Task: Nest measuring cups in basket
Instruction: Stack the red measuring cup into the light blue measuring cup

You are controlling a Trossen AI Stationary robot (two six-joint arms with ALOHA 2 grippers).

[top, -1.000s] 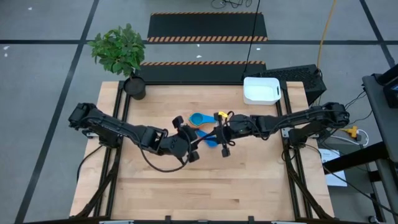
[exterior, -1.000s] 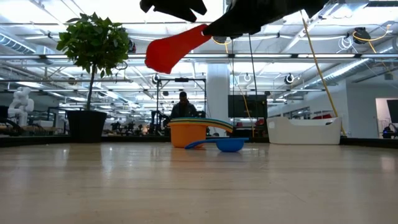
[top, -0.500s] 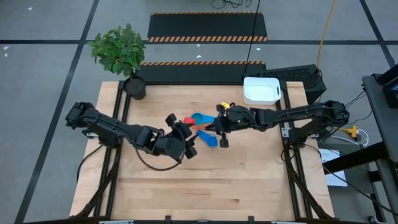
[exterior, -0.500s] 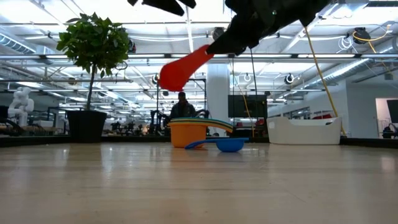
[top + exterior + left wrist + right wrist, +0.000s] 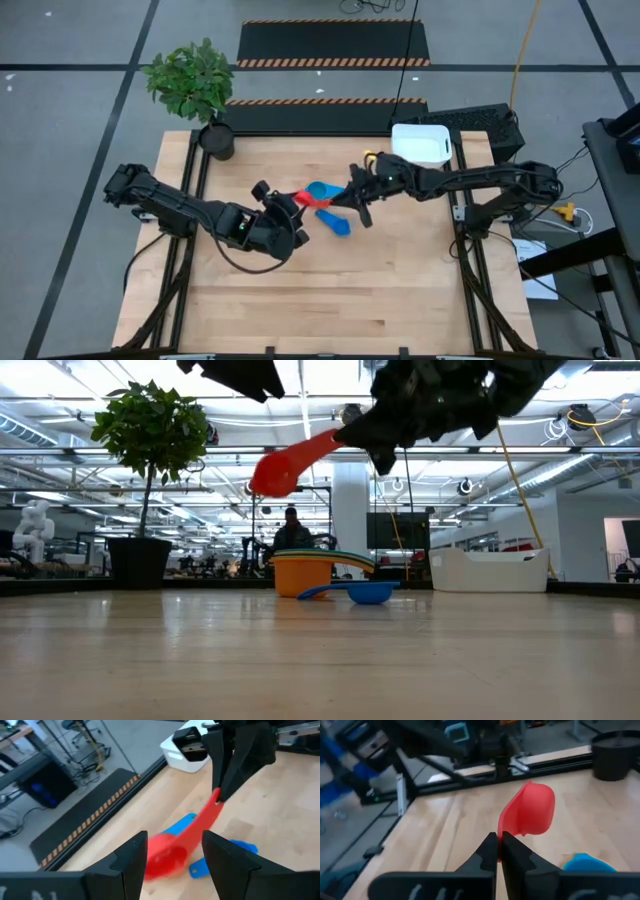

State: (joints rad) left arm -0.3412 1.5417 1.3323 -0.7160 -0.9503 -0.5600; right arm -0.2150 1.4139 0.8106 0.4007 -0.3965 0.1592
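Red cup point(image 5: 275, 472) is airborne over table centre, long axis running handle-to-bowl, bowl end toward the left arm, handle pinched in the clenched right gripper point(image 5: 352, 198). One red cup aloft; below it one nested stack w/ orange cup point(image 5: 303, 574) outermost, plus one loose blue cup point(image 5: 368, 592) beside it. Left gripper point(image 5: 172, 865) sits apart w/ fingers spread, holding nothing. One white basket point(image 5: 420, 146) at the far right corner, well apart.

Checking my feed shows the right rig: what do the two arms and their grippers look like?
Both arms are dark, jointed links. A black cable loops under the left arm. The right arm has yellow fittings near its wrist. Each gripper, left and right, has two black wedge-shaped fingers.
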